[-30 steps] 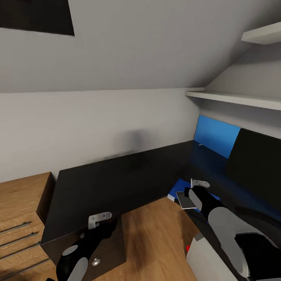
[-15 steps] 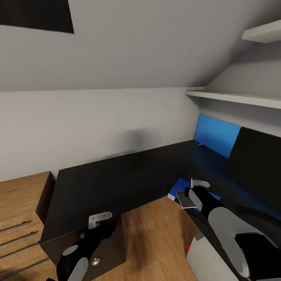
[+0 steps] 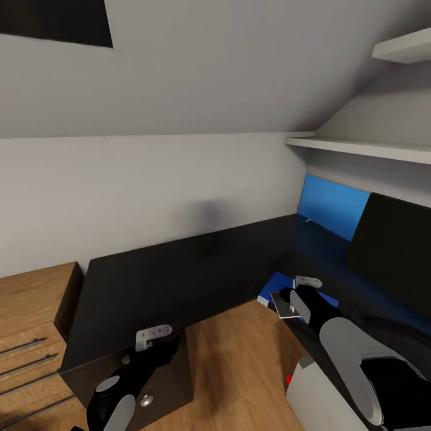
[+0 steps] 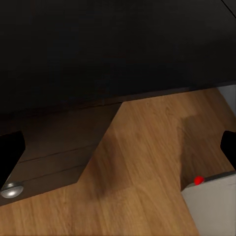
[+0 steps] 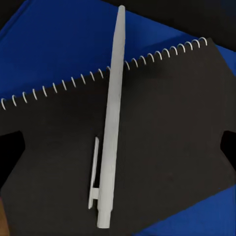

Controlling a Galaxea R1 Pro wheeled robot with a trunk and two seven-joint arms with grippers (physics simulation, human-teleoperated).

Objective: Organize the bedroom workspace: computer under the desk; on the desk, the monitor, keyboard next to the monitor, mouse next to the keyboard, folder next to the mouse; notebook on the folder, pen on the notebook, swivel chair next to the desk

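The pale pen (image 5: 110,132) lies flat on the dark spiral notebook (image 5: 162,147), free of both fingers. The notebook rests on the blue folder (image 5: 54,44). My right gripper (image 5: 118,147) hovers just above them, open, with its dark fingertips (image 5: 11,150) wide on either side. In the head view this stack, folder (image 3: 271,286) and notebook (image 3: 280,301), sits at the inner front edge of the black desk (image 3: 179,275), under my right gripper (image 3: 294,297). The black monitor (image 3: 392,251) stands on the desk at the right. My left gripper (image 3: 152,341) is open and empty over the drawer unit's corner.
A pale grey-white box with a red light (image 4: 199,180) stands on the wooden floor (image 3: 239,365) by the desk. The black drawer unit has a silver knob (image 4: 12,189). A light wooden chest (image 3: 30,317) is at the left, white wall shelves (image 3: 359,149) at the right.
The pen could not be seen under my right gripper before; now it lies flat on the notebook and the gripper is open. The left arm has not moved.
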